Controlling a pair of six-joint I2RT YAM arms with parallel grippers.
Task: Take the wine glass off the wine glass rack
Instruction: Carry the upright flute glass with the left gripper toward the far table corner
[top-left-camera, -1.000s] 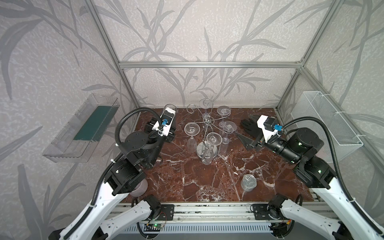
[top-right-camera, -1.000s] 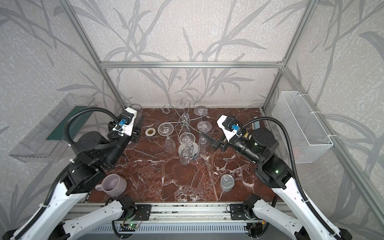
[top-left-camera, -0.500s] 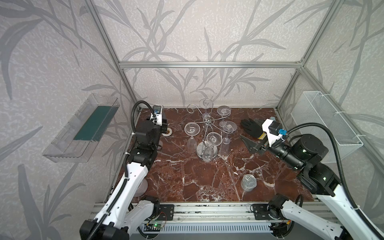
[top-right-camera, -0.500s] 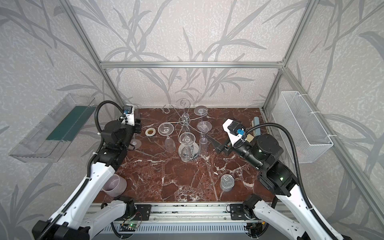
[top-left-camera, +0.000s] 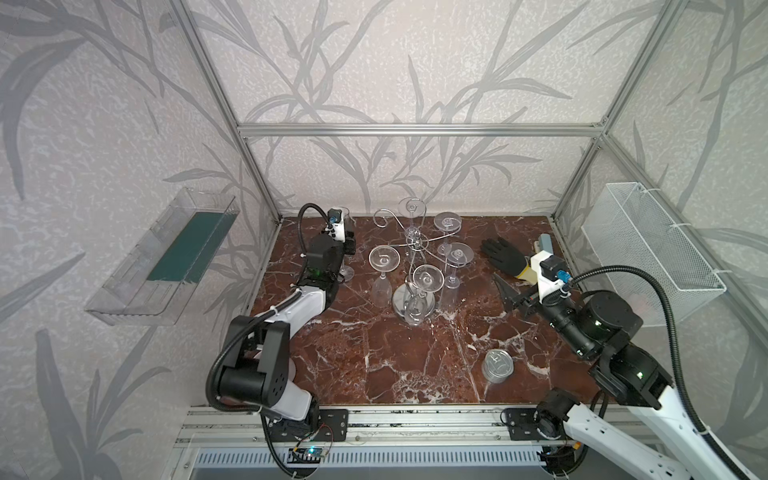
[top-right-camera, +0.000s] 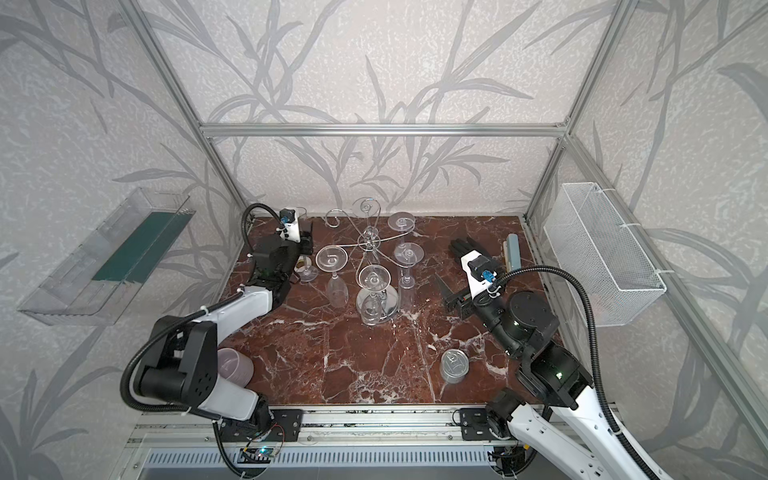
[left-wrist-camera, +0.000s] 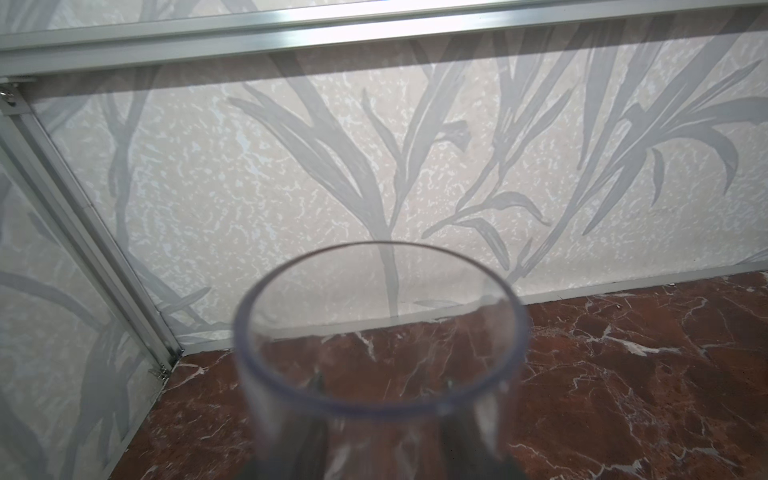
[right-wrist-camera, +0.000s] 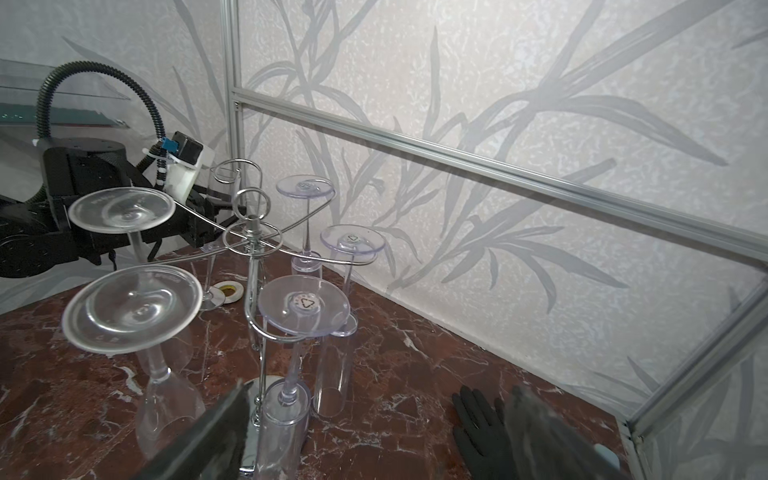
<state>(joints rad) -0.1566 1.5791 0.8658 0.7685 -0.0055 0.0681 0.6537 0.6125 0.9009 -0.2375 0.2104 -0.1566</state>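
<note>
The left arm's elbow has sunk low toward the front rail, while the left gripper (top-left-camera: 350, 245) has stayed at the back-left corner. The right gripper (right-wrist-camera: 380, 392) has drawn back a little from the rack (top-left-camera: 415, 243).

The left jaws are partly closed on the bowl of the glass (left-wrist-camera: 380, 405), which stands upright between them, off the rack. In the left wrist view its rim rises above the blurred fingers. Its foot sits straight below the jaws and is still a little above the marble, just beside a tape roll (right-wrist-camera: 230, 291).

The right jaws are spread wide with nothing between them. Their dark fingers (right-wrist-camera: 208, 436) frame the rack, which stands ahead of them, near but apart. Five hung glasses (right-wrist-camera: 131, 307) dangle bowl-down from its curls, and the curl nearest the left jaws is bare. Its mirrored base sits low in front of the right jaws.

A glove (top-left-camera: 503, 255) lies on the marble to the back-wall side of the right jaws. A can (top-left-camera: 497, 365) stands behind them, well apart, toward the front rail.
</note>
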